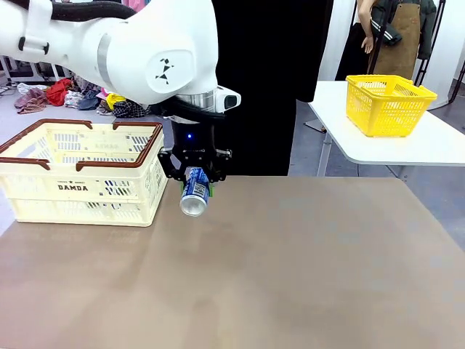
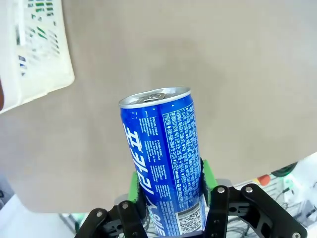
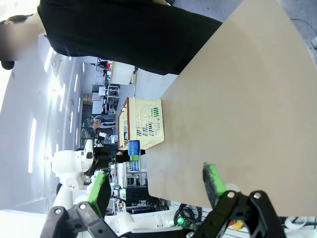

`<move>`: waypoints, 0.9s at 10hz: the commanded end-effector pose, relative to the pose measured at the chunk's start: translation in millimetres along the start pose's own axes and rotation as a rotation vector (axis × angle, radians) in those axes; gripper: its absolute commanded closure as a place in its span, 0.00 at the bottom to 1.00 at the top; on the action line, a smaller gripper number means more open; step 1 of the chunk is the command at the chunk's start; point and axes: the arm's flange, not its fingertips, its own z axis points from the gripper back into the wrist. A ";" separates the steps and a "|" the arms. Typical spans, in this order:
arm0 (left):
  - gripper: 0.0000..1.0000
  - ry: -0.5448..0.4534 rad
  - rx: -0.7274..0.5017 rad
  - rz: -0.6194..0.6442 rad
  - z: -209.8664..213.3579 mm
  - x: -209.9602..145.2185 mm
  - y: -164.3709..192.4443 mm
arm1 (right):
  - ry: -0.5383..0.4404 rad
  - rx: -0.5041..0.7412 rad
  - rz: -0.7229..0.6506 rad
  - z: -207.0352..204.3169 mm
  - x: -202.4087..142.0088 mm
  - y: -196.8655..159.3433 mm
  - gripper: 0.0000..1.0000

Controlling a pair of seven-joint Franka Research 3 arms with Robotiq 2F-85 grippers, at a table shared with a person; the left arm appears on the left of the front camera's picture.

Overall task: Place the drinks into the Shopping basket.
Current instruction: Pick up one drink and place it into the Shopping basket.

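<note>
The left gripper (image 1: 195, 182) pinches the slim blue Pocari Sweat can (image 1: 195, 193) between its green pads, hanging tilted just beside the cream slotted plastic Shopping basket (image 1: 81, 174), above the brown table (image 1: 305, 262). The right gripper (image 3: 156, 186) stands spread, holding nothing.

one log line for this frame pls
left gripper: shut on blue Pocari Sweat can, lifted beside Shopping basket | right gripper: open, empty | can not yet in basket

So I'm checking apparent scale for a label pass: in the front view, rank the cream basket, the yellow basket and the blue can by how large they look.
1. Shopping basket, clearly largest.
2. Yellow basket; it sits farther back, so it may only look smaller.
3. Blue can, in the left gripper.
</note>
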 end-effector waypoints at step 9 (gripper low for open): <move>1.00 -0.032 -0.035 -0.005 54.0 23.0 63.5 | -0.012 0.033 0.026 -0.4 3.1 1.7 0.00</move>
